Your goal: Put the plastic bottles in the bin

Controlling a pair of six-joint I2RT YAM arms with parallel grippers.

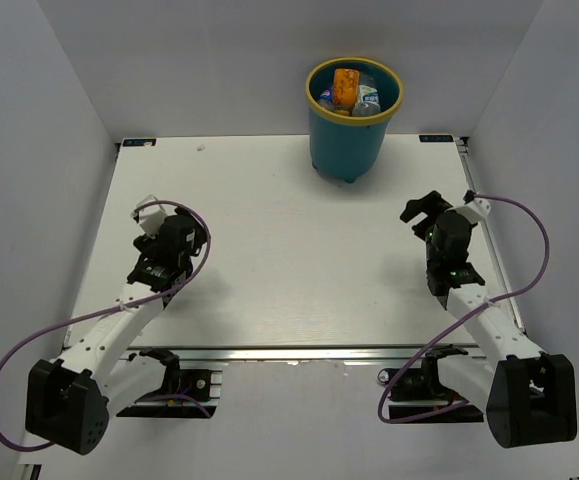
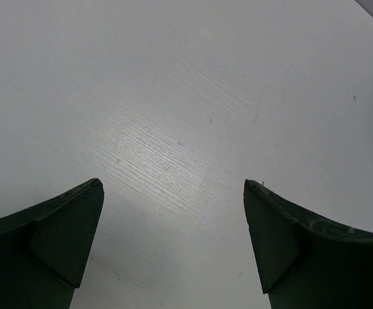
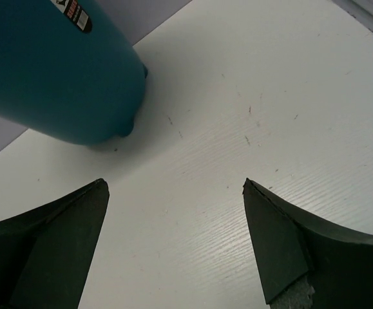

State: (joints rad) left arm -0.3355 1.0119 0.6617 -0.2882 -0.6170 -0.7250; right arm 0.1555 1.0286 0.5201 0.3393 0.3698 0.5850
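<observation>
1. Left jaws & right jaws: both wide open, holding nothing, well short of bin (image 1: 347, 140), one each side.
2. Plastic bottles (image 1: 367, 98) lie inside bin, orange one on top.
3. Risk: a stray arm swing near bin could tip it, spilling bottles onto table (image 1: 289, 250).
4. Hidden: bin's depth, so bottle count unclear.
</observation>
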